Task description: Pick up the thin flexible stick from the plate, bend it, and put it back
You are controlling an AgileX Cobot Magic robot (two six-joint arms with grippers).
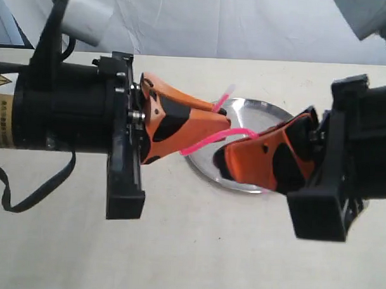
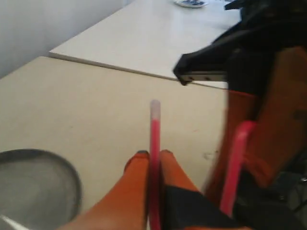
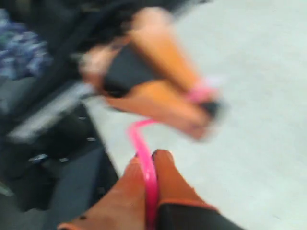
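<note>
Both grippers hold the thin flexible stick point(image 1: 213, 140), a bright pink rod, in the air above the plate point(image 1: 264, 116), a shiny steel disc on the table. My left gripper point(image 1: 223, 116) is shut on one part of the stick point(image 2: 154, 143), whose whitish tip sticks out past the fingertips. My right gripper point(image 1: 226, 152) is shut on the other part of the stick point(image 3: 144, 153). Between the two grips the rod curves in a bend. In the left wrist view the plate point(image 2: 38, 187) lies off to one side, below the fingers.
The pale table point(image 1: 196, 246) runs out to a far edge with a wrinkled white backdrop point(image 1: 216, 25) behind it. A loose black cable point(image 1: 33, 189) hangs from the left arm. Both black arm bodies crowd in close over the plate.
</note>
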